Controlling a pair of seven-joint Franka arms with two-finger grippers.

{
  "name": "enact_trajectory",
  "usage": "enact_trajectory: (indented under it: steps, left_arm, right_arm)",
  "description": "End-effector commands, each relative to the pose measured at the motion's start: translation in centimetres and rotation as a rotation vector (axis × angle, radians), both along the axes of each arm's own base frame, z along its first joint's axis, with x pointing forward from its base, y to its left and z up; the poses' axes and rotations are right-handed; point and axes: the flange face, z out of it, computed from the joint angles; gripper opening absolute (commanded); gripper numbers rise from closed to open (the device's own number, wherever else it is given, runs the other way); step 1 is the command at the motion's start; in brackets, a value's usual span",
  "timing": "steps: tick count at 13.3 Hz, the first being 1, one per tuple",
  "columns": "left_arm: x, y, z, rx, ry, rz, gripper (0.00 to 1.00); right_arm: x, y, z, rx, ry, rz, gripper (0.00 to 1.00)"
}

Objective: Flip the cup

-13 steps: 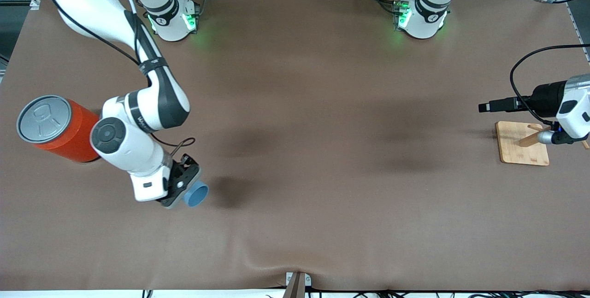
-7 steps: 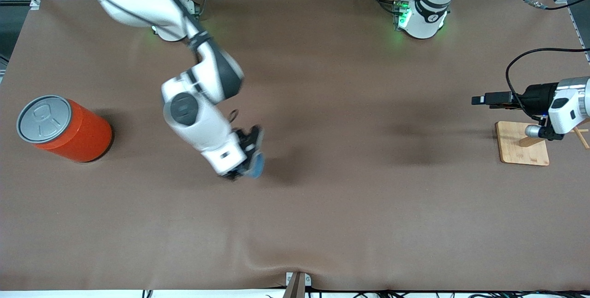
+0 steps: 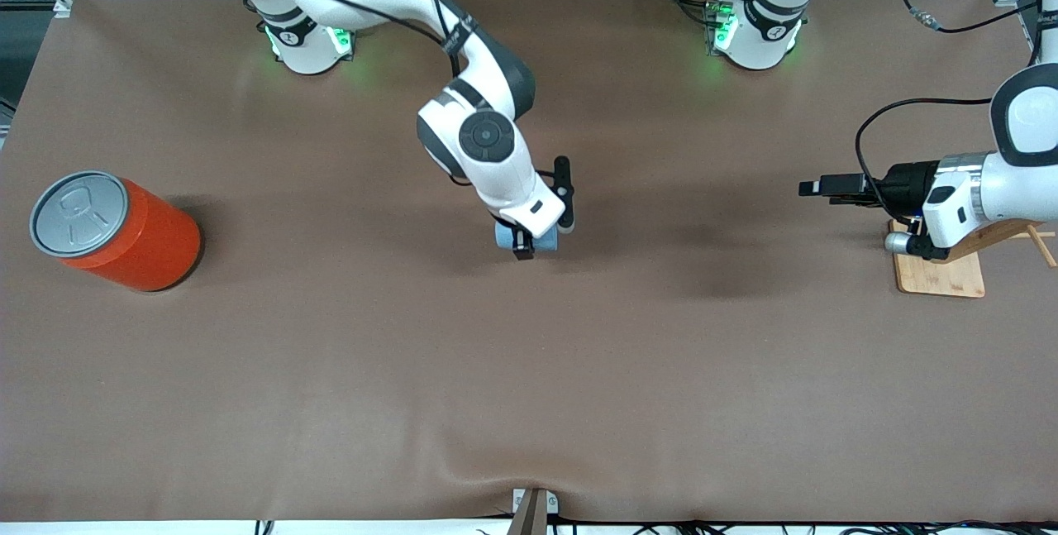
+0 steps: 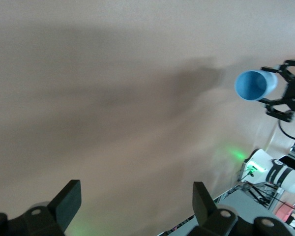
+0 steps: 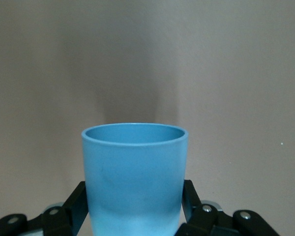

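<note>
The right gripper (image 3: 529, 244) is pinched on the cup (image 5: 134, 177), one finger on each side of its lower wall, holding it in the air over the middle of the table (image 3: 331, 370). The left gripper (image 3: 814, 188) moves with fingers spread above the table near the wooden stand (image 3: 938, 274).

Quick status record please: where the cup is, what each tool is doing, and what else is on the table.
cup: light-blue cup, held off the brown table, over its middle
cup orientation: lying sideways, its open rim pointing toward the left arm's end of the table
right tool: right tool, shut on the cup, fingers on its lower body
left tool: left tool, open, nothing between the fingers, over the wooden stand
other items: orange can with grey lid, upright at the right arm's end
</note>
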Motion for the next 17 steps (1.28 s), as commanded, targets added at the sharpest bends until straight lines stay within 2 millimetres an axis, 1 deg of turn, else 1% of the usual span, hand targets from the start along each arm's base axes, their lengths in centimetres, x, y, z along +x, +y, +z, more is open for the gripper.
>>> enact_trajectory:
  steps: [1, 2, 3, 4, 6, 7, 9, 12, 13, 14, 15, 17]
  left_arm:
    - [-0.9, -1.7, -0.8, -0.035, -0.04, 0.026, 1.0]
    - [-0.9, -2.0, -1.4, -0.04, -0.04, 0.028, 1.0]
    - [-0.8, -2.0, -1.8, -0.04, -0.046, 0.027, 1.0]
    - [-1.0, -2.1, -2.3, -0.051, -0.045, 0.043, 1.0]
    - [-2.4, -3.1, -4.1, -0.171, -0.018, 0.101, 1.0]
    - [-3.3, -3.2, -5.3, -0.233, -0.028, 0.102, 1.0]
    - [-4.3, -3.5, -7.3, -0.317, -0.051, 0.096, 1.0]
    - [-4.6, -4.7, -8.6, -0.372, -0.066, 0.191, 1.0]
    - [-4.5, -5.8, -9.3, -0.37, -0.081, 0.195, 1.0]
    - [-4.2, -6.4, -9.8, -0.382, -0.109, 0.215, 0.98]
    - [-4.1, -7.5, -10.7, -0.418, -0.121, 0.24, 0.96]
    - [-3.8, -9.2, -11.7, -0.461, -0.148, 0.268, 0.92]
  right_arm:
    - [1.4, 0.3, -1.4, 0.019, -0.02, -0.016, 0.57]
    - [1.3, 0.3, -1.9, 0.017, -0.016, -0.019, 0.57]
    - [1.4, 0.3, -3.1, 0.018, -0.013, -0.019, 0.57]
    - [1.4, 0.5, -3.9, 0.033, -0.027, -0.022, 0.57]
    - [1.3, 0.8, -5.3, 0.037, -0.034, -0.017, 0.57]
    - [1.2, 0.7, -5.9, 0.035, -0.032, -0.017, 0.57]
    - [1.4, 0.8, -6.8, 0.049, -0.047, -0.02, 0.58]
    - [1.3, 0.8, -7.6, 0.052, -0.048, -0.023, 0.6]
    - [1.5, 0.7, -7.7, 0.051, -0.049, -0.025, 0.8]
    - [1.4, 0.8, -7.5, 0.053, -0.048, -0.027, 1.0]
    - [1.7, 0.4, -7.4, 0.055, -0.05, -0.028, 1.0]
    - [2.1, 0.1, -6.8, 0.062, -0.05, -0.033, 1.0]
